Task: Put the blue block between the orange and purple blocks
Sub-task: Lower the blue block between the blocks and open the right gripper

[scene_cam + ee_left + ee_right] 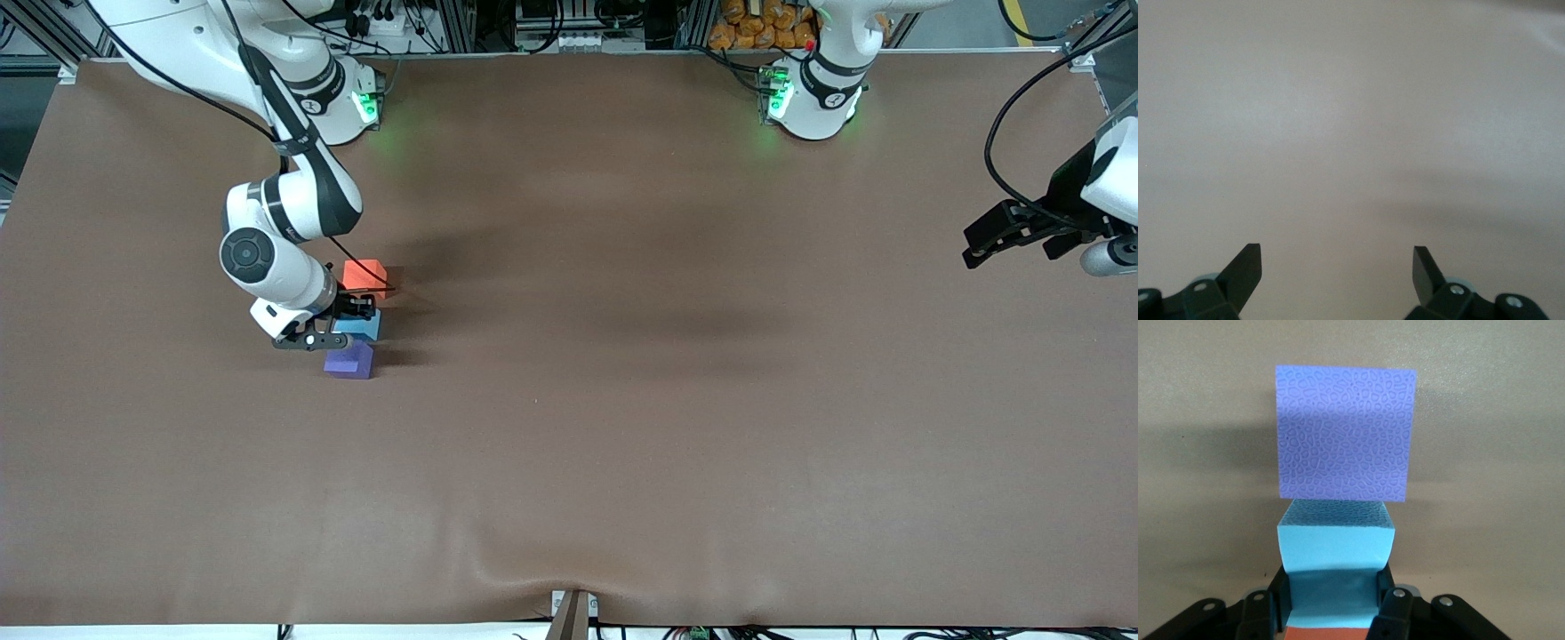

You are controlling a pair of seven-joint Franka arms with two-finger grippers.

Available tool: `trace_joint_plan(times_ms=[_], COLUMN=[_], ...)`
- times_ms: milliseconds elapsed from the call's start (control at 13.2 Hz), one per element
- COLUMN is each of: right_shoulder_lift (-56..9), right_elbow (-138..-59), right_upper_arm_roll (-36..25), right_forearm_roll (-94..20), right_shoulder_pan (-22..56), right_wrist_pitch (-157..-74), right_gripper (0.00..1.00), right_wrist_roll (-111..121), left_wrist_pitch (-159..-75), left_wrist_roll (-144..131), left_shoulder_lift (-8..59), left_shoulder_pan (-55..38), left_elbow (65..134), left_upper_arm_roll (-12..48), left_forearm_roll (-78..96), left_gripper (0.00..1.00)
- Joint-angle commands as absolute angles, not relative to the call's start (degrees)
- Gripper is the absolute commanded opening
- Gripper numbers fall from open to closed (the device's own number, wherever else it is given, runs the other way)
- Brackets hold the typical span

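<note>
The light blue block (363, 325) sits in a line between the orange block (364, 273) and the purple block (349, 361), toward the right arm's end of the table. My right gripper (348, 322) is shut on the blue block. In the right wrist view my right gripper (1331, 590) presses the blue block (1335, 543) on both sides. The purple block (1345, 433) and a strip of the orange block (1328, 633) lie on either side of it. I cannot tell whether the blue block rests on the table. My left gripper (978, 249) waits open and empty.
The brown table cover (622, 400) is bare around the three blocks. The left wrist view shows only bare table between the open left gripper (1337, 267). A small bracket (573, 613) sits at the table edge nearest the front camera.
</note>
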State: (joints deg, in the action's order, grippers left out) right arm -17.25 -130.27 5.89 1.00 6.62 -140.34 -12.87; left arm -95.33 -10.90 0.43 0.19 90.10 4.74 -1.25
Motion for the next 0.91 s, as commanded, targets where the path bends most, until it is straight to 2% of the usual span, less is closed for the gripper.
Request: trace_joint_plan(times_ms=[0, 152, 303, 455, 682, 834], right_shoulder_lift=[-17.31, -17.23, -16.35, -16.00, -16.43, -16.52], right_elbow=[-131.49, -131.05, -128.43, -120.28, -103.16, -96.10], right_upper_arm_roll=[6.33, 6.33, 6.33, 6.42, 6.59, 6.59], right_forearm_roll=[0.18, 0.18, 0.18, -0.70, -4.56, -5.45], right_shoulder_pan=[5.63, 5.71, 5.80, 6.24, 6.94, 7.12], right_wrist_pitch=[-142.12, -141.07, -135.30, -122.76, -105.34, -102.31], right_gripper=[1.00, 1.00, 1.00, 1.00, 1.00, 1.00], right_wrist_roll=[-11.60, -12.21, -12.30, -12.39, -12.39, -11.26], left_wrist_pitch=[-96.06, -96.15, -96.15, -96.41, -97.29, -97.47], left_wrist_roll=[-9.67, -9.67, -9.67, -9.67, -9.67, -9.67], left_shoulder_lift=[0.44, 0.44, 0.44, 0.44, 1.32, 1.23], left_shoulder_pan=[0.70, 0.70, 0.62, 0.62, 0.53, 0.61], left_elbow=[89.56, 89.56, 89.56, 89.47, 89.47, 89.47], left_upper_arm_roll=[4.83, 4.83, 4.83, 4.83, 4.83, 4.83], left_forearm_roll=[-0.26, -0.26, -0.35, -0.26, -0.44, -0.35], left_gripper=[1.00, 1.00, 1.00, 1.00, 1.00, 1.00])
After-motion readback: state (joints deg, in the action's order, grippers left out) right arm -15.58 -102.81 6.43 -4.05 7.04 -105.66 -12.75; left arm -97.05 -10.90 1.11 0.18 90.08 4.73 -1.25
